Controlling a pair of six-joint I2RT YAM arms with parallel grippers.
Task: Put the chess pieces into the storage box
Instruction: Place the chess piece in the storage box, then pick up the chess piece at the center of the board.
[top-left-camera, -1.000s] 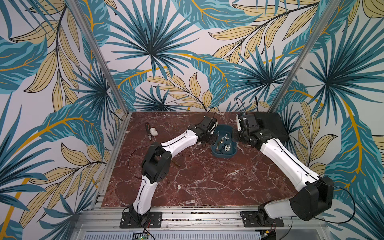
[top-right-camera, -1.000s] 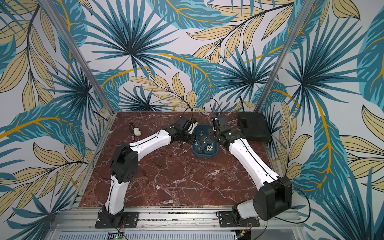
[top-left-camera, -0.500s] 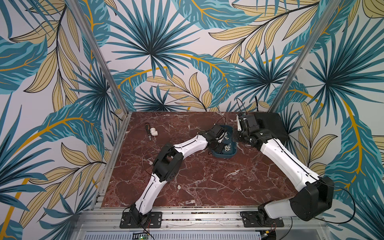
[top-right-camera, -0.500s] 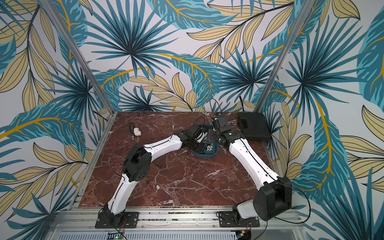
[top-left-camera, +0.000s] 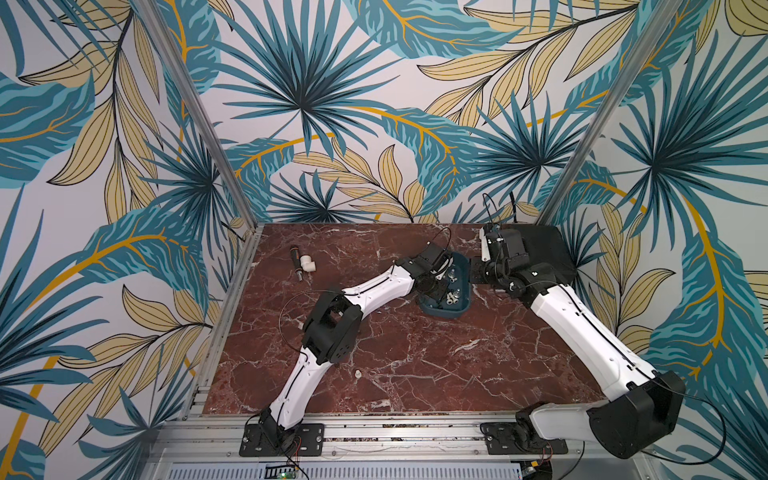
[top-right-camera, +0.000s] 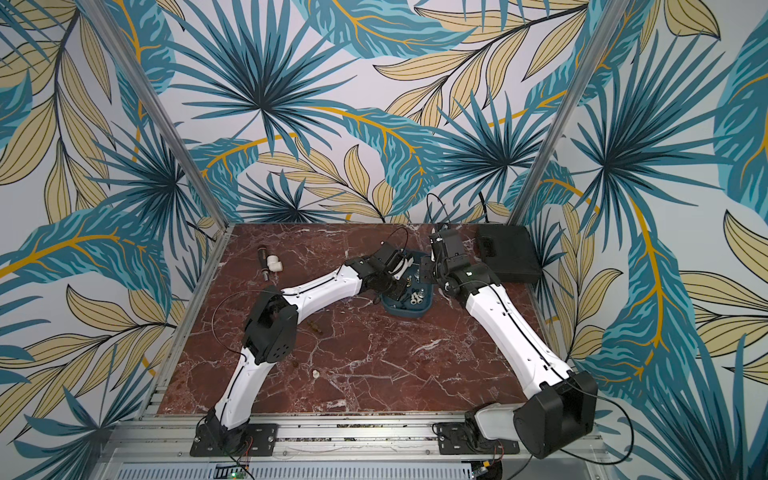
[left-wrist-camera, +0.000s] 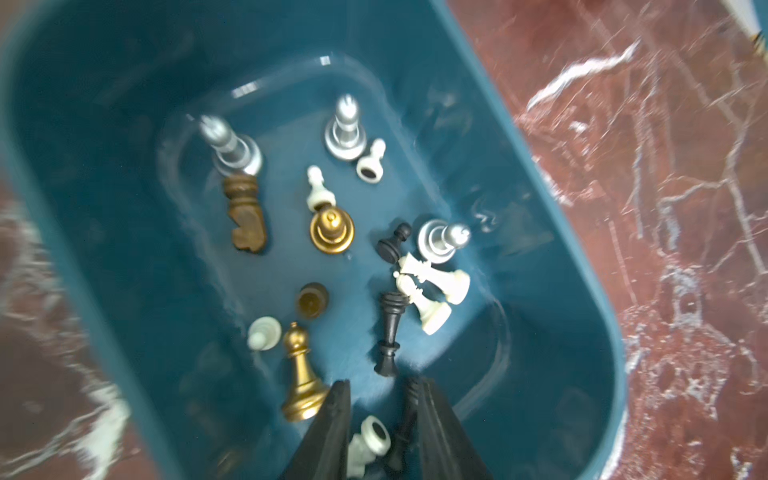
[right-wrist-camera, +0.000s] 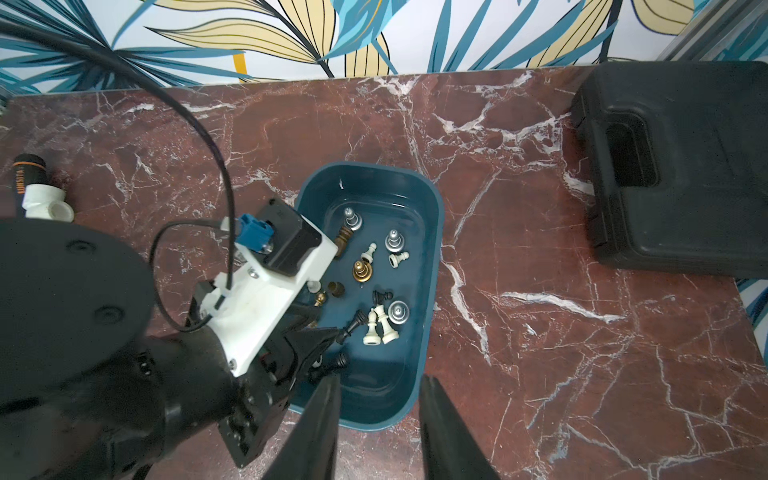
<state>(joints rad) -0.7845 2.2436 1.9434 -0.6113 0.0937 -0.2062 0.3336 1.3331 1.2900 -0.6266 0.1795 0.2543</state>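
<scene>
Now my left gripper (left-wrist-camera: 380, 386) dips into the teal storage box (right-wrist-camera: 432, 232), fingers parted, my right gripper (right-wrist-camera: 380, 382) hovers at its rim, spread and empty, I count about sixteen chess pieces (left-wrist-camera: 332, 232) inside.

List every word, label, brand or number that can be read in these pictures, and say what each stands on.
Orange lettering down the black grip of the stick-shaped tool, right wrist view: too blurred to read.
Small pale mark on the right arm, in both top views: too small to read.
On the storage box, the chess pieces and the black case: no text to be seen.
</scene>
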